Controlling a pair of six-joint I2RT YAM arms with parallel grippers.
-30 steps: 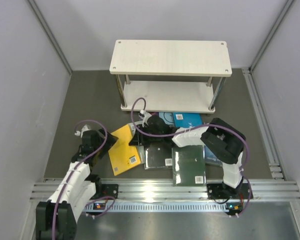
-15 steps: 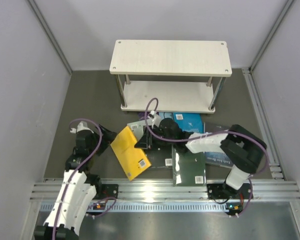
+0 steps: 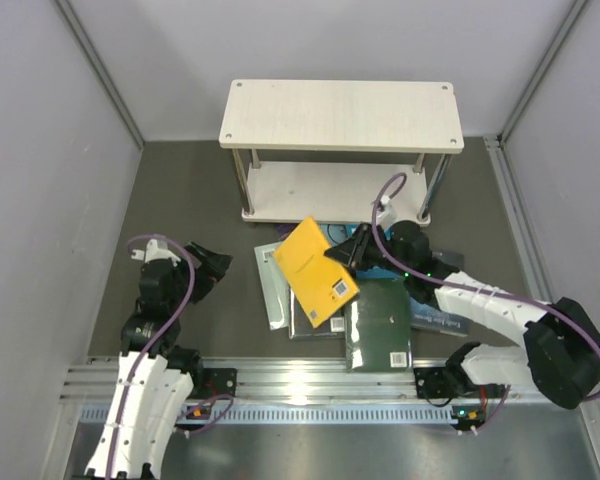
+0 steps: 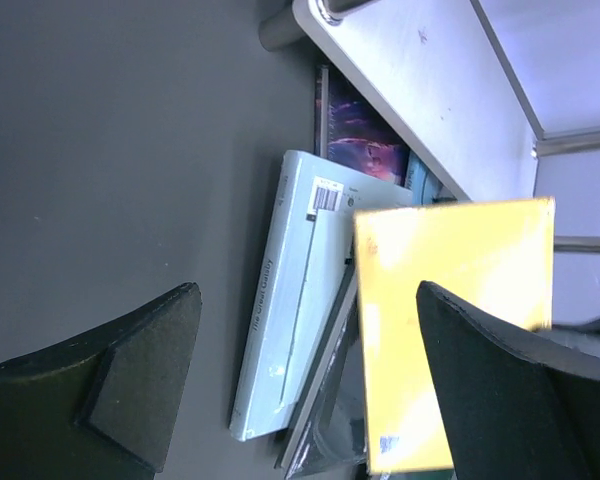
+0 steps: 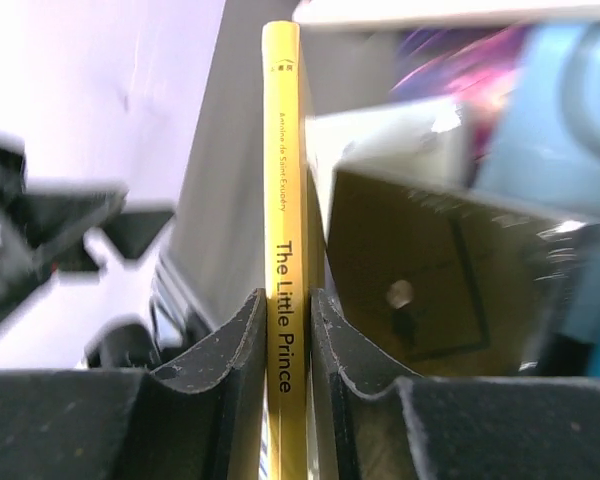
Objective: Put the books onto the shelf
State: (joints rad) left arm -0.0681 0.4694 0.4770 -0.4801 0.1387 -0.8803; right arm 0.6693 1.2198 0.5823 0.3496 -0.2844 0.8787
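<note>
Item: yellow book (image 3: pixel 317 272), centre frame, pinched at its spine by right tool (image 3: pixel 353 250); left tool (image 3: pixel 208 266), lower left, wide.

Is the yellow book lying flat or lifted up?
Lifted up. The yellow book is pinched between the right arm's jaws, tilted above the other books.

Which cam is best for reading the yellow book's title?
Right wrist. There the yellow book turns its spine to the lens, "The Little Prince" is legible, and the right hand pinches it. Top external shows only its tilted cover from above. Left wrist shows a plain yellow face with no readable title.
</note>
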